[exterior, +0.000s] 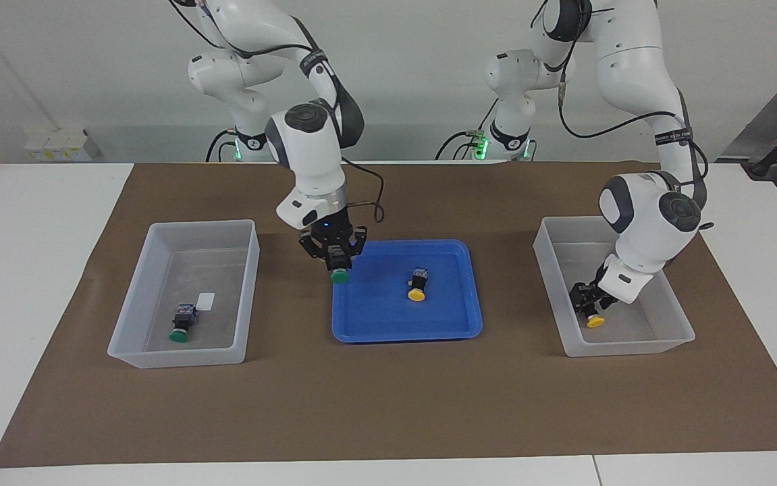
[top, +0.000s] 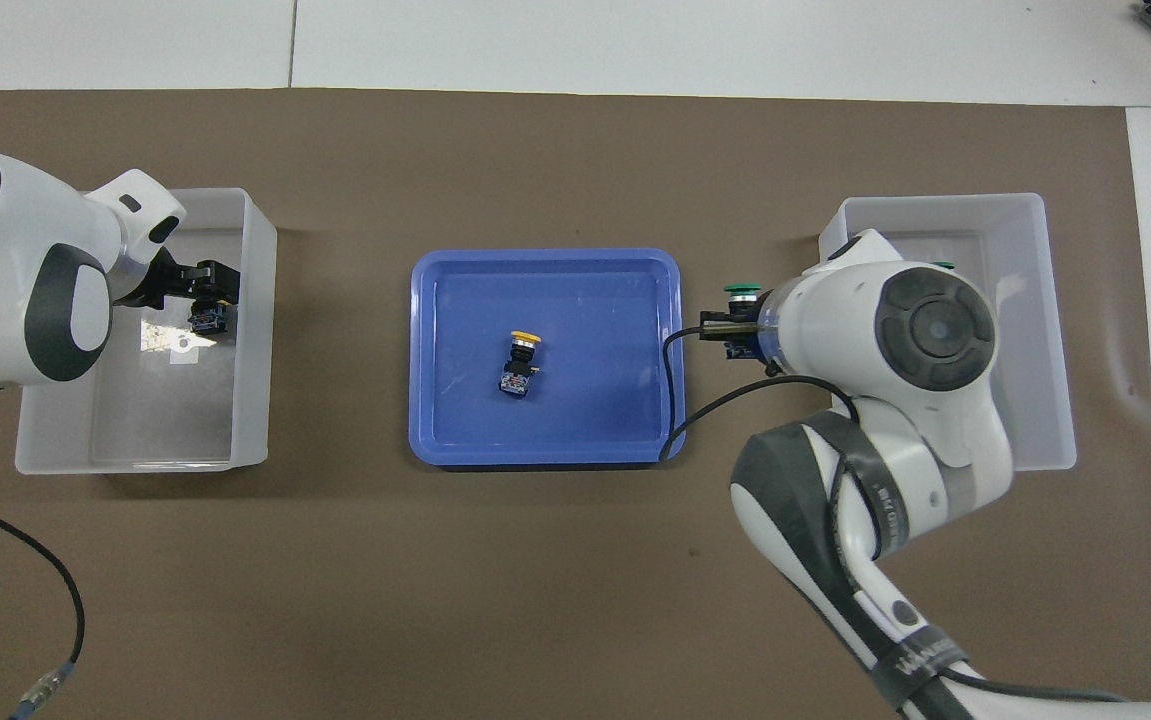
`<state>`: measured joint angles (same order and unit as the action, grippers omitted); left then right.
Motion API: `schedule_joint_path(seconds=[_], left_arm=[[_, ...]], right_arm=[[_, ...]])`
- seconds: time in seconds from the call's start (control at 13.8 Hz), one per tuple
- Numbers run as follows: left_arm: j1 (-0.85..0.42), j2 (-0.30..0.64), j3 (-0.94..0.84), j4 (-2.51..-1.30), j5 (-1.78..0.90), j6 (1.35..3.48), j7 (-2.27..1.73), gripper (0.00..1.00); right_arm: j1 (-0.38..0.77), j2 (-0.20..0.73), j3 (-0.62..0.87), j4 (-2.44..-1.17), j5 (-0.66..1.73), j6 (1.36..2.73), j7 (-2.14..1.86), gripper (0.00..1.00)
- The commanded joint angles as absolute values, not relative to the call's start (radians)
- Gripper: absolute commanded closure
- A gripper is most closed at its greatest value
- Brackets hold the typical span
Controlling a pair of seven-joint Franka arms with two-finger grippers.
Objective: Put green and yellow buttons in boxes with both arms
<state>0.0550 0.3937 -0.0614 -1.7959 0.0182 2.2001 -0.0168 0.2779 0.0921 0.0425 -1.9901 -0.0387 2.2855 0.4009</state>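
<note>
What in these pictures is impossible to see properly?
Green button lying in its box: overhead view, the right arm covers nearly all of it.
The yellow button under the left hand: its cap hidden overhead.
Label in that box: writing too small, facing view.

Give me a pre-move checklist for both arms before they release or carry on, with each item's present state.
1. Right gripper holds a green button: ok, shut on it, raised over the blue tray's edge.
2. Right arm's box ready for it: ok, one green button already lies inside, with room beside it.
3. Left gripper is inside the left arm's box: ok, down in it with a yellow button.
4. Yellow button resting on the box floor: cannot tell.
5. Left fingers open or shut: cannot tell.
6. Tray emptied: not ok, one yellow button lies in it.
</note>
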Motion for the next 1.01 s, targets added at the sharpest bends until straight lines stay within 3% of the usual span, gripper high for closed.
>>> schedule_joint_path(seconds=[0.0, 0.36, 0.94], left_arm=[[0.038, 0.379, -0.049, -1.694, 0.052, 2.058, -0.006, 0.02], [0.002, 0.38, -0.054, -1.52, 0.037, 1.83, -0.023, 0.06], [-0.222, 0.374, -0.057, -1.546, -0.009, 1.923, -0.428, 0.12]], right_arm=[[0.155, 0.063, 0.055, -2.009, -0.052, 2.267, 0.272, 1.0], [-0.009, 0.086, 0.057, -2.028, -0.037, 2.282, 0.029, 1.0], [-0.069, 0.247, 0.055, -2.052, -0.037, 2.486, 0.026, 1.0]])
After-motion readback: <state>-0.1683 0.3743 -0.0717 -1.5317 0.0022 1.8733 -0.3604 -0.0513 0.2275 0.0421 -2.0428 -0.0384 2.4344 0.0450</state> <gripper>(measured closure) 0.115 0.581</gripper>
